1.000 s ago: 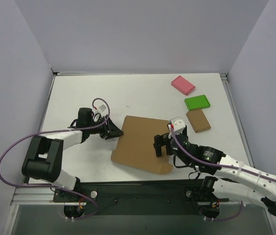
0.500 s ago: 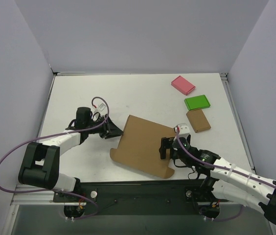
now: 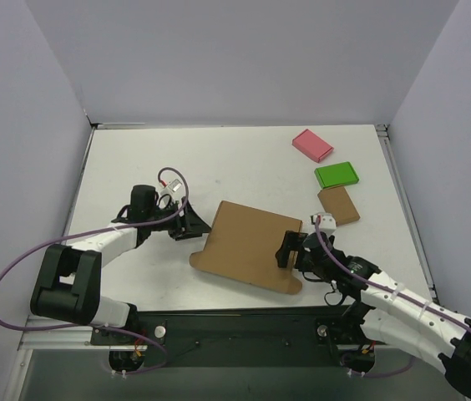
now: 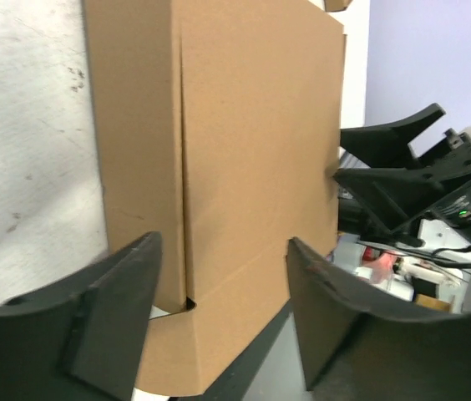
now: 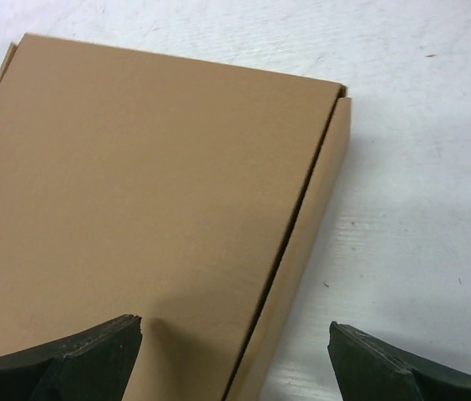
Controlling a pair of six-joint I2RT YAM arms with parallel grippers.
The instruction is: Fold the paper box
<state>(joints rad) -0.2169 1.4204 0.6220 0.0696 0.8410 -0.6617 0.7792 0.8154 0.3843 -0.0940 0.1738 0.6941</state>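
Left tool (image 3: 197, 225), right tool (image 3: 287, 249) flank one paper box (image 3: 248, 242); three blocks (image 3: 312, 144) (image 3: 336, 175) (image 3: 338, 205) beyond.

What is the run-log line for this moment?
paper box: lid folded over, front flap still out, flat on table | left fingers: open, at left edge | right fingers: open, at right edge

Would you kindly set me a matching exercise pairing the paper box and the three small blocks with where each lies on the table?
1. paper box
2. pink block
3. green block
4. small brown block

a. between the other two blocks
b. farthest back
c. front, left of all blocks
d. block closest to the paper box

Pairs: 1-c, 2-b, 3-a, 4-d
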